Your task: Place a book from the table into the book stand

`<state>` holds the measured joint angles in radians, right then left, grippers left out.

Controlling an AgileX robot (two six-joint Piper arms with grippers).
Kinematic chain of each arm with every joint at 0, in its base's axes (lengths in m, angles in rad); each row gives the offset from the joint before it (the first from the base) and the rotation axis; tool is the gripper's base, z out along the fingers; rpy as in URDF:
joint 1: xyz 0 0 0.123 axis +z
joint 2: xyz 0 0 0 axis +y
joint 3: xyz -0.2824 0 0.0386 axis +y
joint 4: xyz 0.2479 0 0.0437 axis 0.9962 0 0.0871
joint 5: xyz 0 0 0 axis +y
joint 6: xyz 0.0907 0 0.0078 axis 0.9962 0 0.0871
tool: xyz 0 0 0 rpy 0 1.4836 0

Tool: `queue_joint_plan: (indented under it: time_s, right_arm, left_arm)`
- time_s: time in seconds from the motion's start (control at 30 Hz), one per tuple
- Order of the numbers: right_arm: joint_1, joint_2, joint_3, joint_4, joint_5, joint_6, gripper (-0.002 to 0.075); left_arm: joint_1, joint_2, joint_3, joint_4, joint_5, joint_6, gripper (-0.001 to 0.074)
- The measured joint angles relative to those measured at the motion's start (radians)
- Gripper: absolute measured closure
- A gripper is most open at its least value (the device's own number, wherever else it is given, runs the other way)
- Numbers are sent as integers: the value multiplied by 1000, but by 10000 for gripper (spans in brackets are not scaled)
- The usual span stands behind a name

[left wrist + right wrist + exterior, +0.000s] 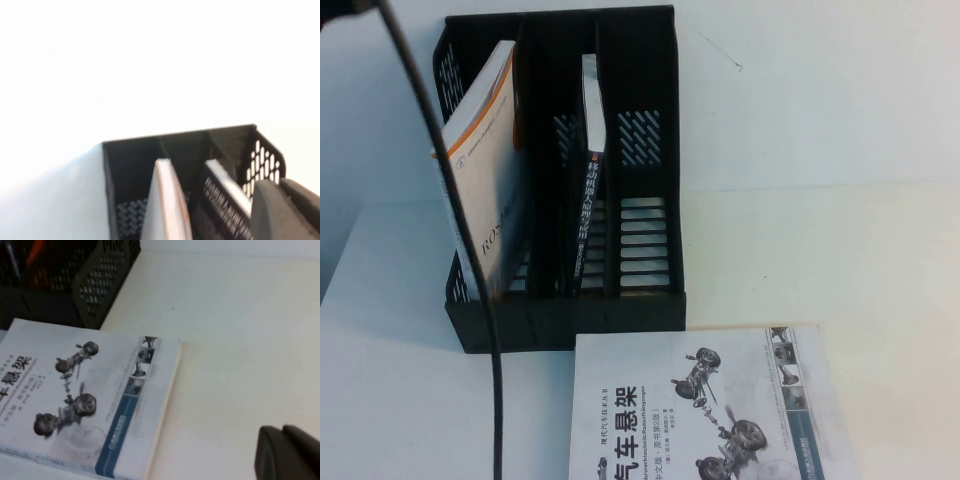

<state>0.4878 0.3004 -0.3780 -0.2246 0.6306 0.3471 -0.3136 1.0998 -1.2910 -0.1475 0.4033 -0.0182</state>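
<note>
Book stand (640,130): black plastic, three compartments, perforated sides and slotted base; stands upright at upper centre of the high view on the white desk (840,230).

Left compartment: white-and-orange book (490,170), upright and tilted, spine toward the camera.

Middle compartment: dark book (588,170) with white Chinese title on its spine, standing upright and leaning slightly against the divider. This is the task's book; it sits inside the stand, off the desk surface.

Right compartment: only the slotted base shows.

White book with grey mechanical drawings (705,410): lies flat, cover up, at the lower centre of the high view, its top edge just beside the front of the stand.

Black cable (470,250): runs from the upper left corner down the left side of the high view, across the stand's left compartment.

Left gripper (285,210): a dark part shows at the lower right of the left wrist view, above the stand; finger state cannot be told.

Right gripper (287,452): a dark part shows at the lower right of the right wrist view, over bare desk near the white book; finger state cannot be told.
</note>
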Motion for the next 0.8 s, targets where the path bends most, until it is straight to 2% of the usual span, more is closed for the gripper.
queue_joint_plan:
  time_s: [0.23,0.37,0.5,0.67,0.8]
  right_arm:
    - [0,-29,52,14,-105,3,724]
    - [0,-31,54,16,-101,3,724]
    - [0,-31,53,16,-99,3,724]
    - [0,-31,53,18,-99,3,724]
    - [0,-31,53,19,-99,4,724]
  left_arm:
    - [23,-334,462,33,-220,18,736]
    - [105,-506,603,26,-221,-1,736]
    - [167,-637,686,11,-139,-2,736]
    - [245,-754,792,-202,-12,-112,736]
    - [308,-813,924,-341,-72,-110,736]
